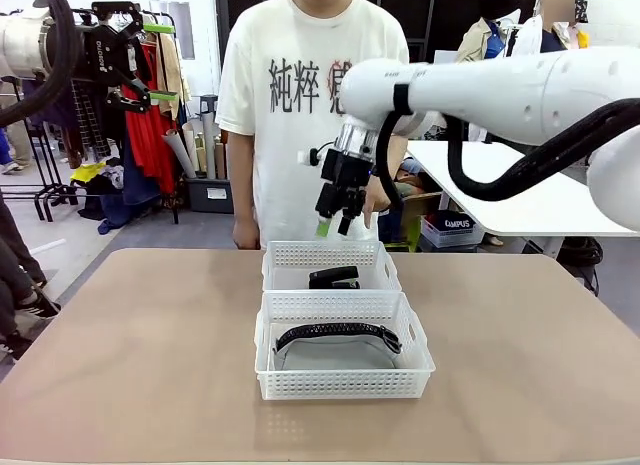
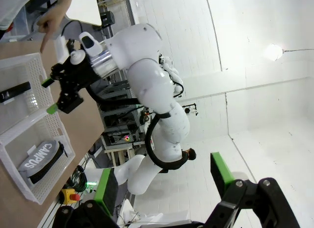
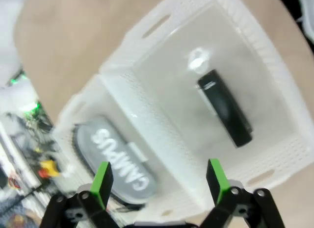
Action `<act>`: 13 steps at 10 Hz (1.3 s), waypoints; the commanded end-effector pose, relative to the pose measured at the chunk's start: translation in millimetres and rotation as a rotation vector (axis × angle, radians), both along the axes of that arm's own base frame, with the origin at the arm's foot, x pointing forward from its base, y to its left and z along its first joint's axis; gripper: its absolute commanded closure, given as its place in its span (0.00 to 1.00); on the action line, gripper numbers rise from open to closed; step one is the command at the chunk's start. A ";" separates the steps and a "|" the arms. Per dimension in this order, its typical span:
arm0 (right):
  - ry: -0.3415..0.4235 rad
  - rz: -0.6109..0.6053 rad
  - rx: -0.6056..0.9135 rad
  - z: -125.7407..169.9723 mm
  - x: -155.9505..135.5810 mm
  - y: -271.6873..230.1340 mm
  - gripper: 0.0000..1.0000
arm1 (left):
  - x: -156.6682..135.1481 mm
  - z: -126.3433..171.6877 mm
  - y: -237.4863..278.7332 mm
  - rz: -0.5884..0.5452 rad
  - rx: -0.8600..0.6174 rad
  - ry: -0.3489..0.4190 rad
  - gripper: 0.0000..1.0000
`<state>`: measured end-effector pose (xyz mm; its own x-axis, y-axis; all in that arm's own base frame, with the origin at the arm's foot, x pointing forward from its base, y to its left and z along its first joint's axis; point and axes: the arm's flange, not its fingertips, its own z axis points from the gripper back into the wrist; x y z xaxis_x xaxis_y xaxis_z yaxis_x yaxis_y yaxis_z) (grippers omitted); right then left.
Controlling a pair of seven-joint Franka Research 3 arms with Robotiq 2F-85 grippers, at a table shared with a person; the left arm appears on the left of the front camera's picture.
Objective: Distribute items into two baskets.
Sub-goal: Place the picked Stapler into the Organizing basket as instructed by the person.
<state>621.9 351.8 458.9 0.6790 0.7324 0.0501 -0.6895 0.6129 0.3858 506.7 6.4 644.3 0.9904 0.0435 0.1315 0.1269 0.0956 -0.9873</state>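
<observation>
Two white lattice baskets stand end to end mid-table. The far basket (image 1: pixel 320 253) holds the black stapler (image 1: pixel 333 278). The near basket (image 1: pixel 345 383) holds the grey pouch (image 1: pixel 337 347) with its black zipper strip. My right gripper (image 1: pixel 333 225) hangs open and empty just above the far basket's back rim. Its wrist view looks down past the open right gripper (image 3: pixel 159 181) at the stapler (image 3: pixel 225 108) and the pouch (image 3: pixel 115 159). My left gripper (image 1: pixel 130 55) is raised high at the left, open and empty; the left wrist view shows the left gripper (image 2: pixel 164 184) with the jaws spread.
A person in a white T-shirt stands at the far table edge, one hand (image 1: pixel 246 233) hanging at their side. Bare tan tabletop (image 1: pixel 130 345) lies on both sides of the baskets. A clothes rack and a side table stand behind.
</observation>
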 end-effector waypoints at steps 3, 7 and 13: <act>0.101 -0.292 0.277 46.9 -26.3 -49.8 0.00 | -1.2 0.6 0.6 0.000 -0.001 -0.001 0.00; 0.134 -0.277 0.257 60.7 1.1 -52.2 0.00 | -1.2 0.6 0.6 0.000 -0.001 -0.001 0.00; 0.508 -0.546 0.705 96.6 -1.0 -95.5 0.00 | -1.2 0.6 0.6 0.000 -0.001 -0.001 0.00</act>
